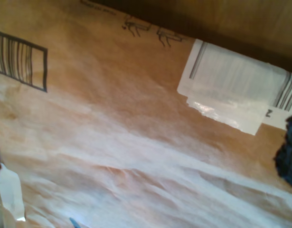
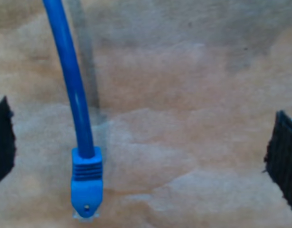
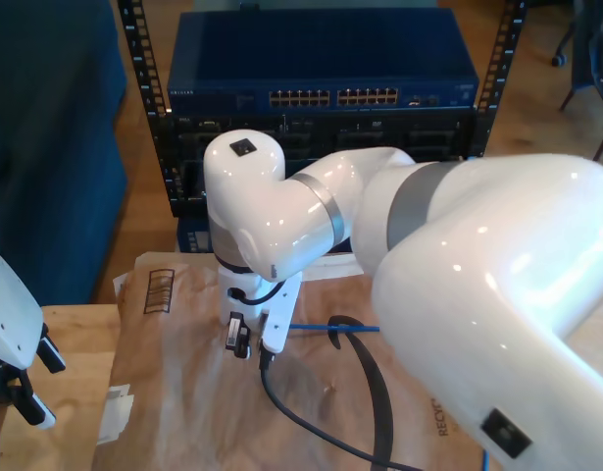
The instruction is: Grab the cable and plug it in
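The cable (image 2: 72,90) is thin and bright blue and lies on brown paper (image 2: 183,118). Its blue plug (image 2: 86,183) rests on the paper between the wide-apart black fingers (image 2: 3,142) of my second gripper (image 2: 143,156), nearer one finger and touching neither. In the exterior view the big white arm reaches down to the paper with my second gripper (image 3: 244,341) beside the cable (image 3: 330,327). My first gripper (image 1: 141,152) hovers open over brown paper (image 1: 112,118), with dark fingers (image 1: 288,156) at the frame's edges and nothing between them.
A blue network switch (image 3: 321,74) with rows of ports (image 3: 330,98) sits in a rack behind the paper. A printed barcode (image 3: 159,291) and white label (image 1: 231,90) mark the paper. A dark grey robot cable (image 3: 321,417) loops across it. Another white arm part (image 3: 17,363) stands at the exterior view's left edge.
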Controlling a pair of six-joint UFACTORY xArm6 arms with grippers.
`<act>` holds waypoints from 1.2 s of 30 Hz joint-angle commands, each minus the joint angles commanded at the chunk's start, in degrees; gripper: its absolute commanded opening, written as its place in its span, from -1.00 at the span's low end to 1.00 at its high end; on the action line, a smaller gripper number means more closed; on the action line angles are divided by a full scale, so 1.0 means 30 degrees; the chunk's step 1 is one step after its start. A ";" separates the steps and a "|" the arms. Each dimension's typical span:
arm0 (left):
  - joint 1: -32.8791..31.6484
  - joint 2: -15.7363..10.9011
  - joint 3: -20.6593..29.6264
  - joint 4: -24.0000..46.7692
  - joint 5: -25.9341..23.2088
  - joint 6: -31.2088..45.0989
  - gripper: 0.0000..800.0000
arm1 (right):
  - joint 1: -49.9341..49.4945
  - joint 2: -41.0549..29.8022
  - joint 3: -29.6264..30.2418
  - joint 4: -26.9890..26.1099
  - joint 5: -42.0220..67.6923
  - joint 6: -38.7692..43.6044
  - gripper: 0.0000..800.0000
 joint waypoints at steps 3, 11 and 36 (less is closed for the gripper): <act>0.0000 0.0000 0.0000 0.0000 0.0000 0.0000 1.00 | 0.0000 0.0498 -0.0381 -0.0029 0.0000 -0.0029 0.83; 0.0000 0.0000 0.0029 0.0000 -0.0029 0.0000 1.00 | -0.0029 0.0908 -0.0674 -0.0322 0.0000 0.0000 0.51; 0.0029 -0.0029 0.0147 0.0000 0.0029 0.0000 1.00 | -0.0029 0.1319 -0.1172 -0.4630 0.0059 0.3341 -0.99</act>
